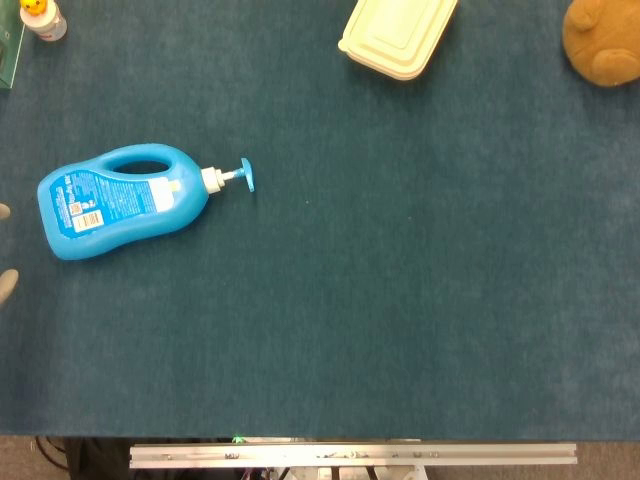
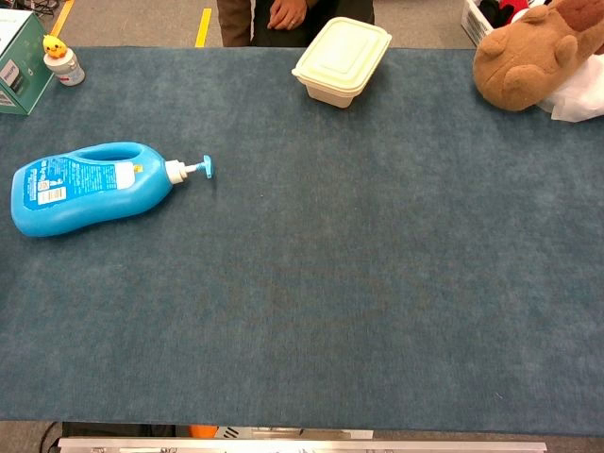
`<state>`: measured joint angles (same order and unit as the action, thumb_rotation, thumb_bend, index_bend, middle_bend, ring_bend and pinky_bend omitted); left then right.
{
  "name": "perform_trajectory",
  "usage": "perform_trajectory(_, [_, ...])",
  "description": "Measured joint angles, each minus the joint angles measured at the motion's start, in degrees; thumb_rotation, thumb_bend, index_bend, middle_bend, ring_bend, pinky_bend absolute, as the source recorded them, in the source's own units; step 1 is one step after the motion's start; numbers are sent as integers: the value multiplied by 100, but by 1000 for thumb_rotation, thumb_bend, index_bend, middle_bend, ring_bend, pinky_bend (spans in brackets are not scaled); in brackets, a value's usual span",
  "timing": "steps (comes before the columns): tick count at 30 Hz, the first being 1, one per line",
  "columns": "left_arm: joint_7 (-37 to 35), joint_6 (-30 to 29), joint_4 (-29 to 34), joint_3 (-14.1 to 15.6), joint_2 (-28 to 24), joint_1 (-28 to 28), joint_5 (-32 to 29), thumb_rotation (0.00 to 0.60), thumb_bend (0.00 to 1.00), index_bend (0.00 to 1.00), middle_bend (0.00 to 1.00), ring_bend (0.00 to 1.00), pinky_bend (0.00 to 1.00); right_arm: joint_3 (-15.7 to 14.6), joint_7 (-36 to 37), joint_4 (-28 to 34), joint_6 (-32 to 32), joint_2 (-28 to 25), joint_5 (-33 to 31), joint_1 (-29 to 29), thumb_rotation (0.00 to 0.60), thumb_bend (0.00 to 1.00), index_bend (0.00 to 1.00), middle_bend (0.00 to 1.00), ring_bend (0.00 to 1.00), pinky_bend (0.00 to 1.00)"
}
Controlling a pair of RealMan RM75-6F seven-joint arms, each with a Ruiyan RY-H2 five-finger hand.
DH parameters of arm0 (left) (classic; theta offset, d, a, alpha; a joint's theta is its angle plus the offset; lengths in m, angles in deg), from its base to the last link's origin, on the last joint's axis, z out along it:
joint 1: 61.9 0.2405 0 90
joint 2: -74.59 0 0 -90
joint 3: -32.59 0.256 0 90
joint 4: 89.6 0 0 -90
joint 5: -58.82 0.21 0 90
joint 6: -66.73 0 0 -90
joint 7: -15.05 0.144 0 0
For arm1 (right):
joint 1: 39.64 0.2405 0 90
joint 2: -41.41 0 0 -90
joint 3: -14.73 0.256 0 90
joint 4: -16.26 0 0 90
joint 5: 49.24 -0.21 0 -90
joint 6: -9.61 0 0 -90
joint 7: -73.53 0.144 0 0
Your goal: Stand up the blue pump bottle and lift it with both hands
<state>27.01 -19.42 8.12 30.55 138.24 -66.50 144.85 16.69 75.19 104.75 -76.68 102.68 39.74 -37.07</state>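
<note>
Blue felt-like cloth covers the desk in my head view, and the blue pump bottle lies on its side toward the left, its label facing up, its handle loop on the far side and its white neck and blue pump head pointing right. At the very left edge I see two pale fingertips of my left hand poking into view, just beside the bottle's base but not touching it; so little of the hand shows that I cannot tell whether it is spread or closed. I see nothing of my right hand here. At the far edge a cream lidded container sits near the middle, a brown plush toy at the right corner, and a small white bottle with a yellow duck cap at the left corner. From the chest view, the pump bottle again lies flat on the left side of the desk, pump to the right, with neither of my hands showing. The cream container stands far back, the plush toy at the right, the duck-capped bottle beside a green box at the left, and a person stands behind the desk.
</note>
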Motion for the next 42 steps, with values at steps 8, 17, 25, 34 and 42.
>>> perform_trajectory(8, [-31,3,-1,13,-16,-7,42,600,174,327,258,237,299,41,89,-11,-137,-19,51,-13,600,17,133,278,265,278])
perform_trajectory(17, [-179,129,36,28,-137,-102,158,600,174,287,245,230,298,223,67,205,-436,-256,143,4,600,16,133,277,265,278])
perform_trajectory(25, [-359,543,105,59,-317,-358,280,600,173,249,221,217,294,316,-87,435,-436,-389,131,69,600,17,133,273,265,278])
perform_trajectory(34, [-346,1301,252,-11,-301,-875,203,600,173,208,183,185,287,326,-163,497,-335,-401,100,131,600,17,133,272,265,278])
perform_trajectory(42, [-134,1883,426,-185,-206,-1375,47,600,173,206,169,171,286,345,-176,495,-305,-416,82,165,600,17,133,272,266,278])
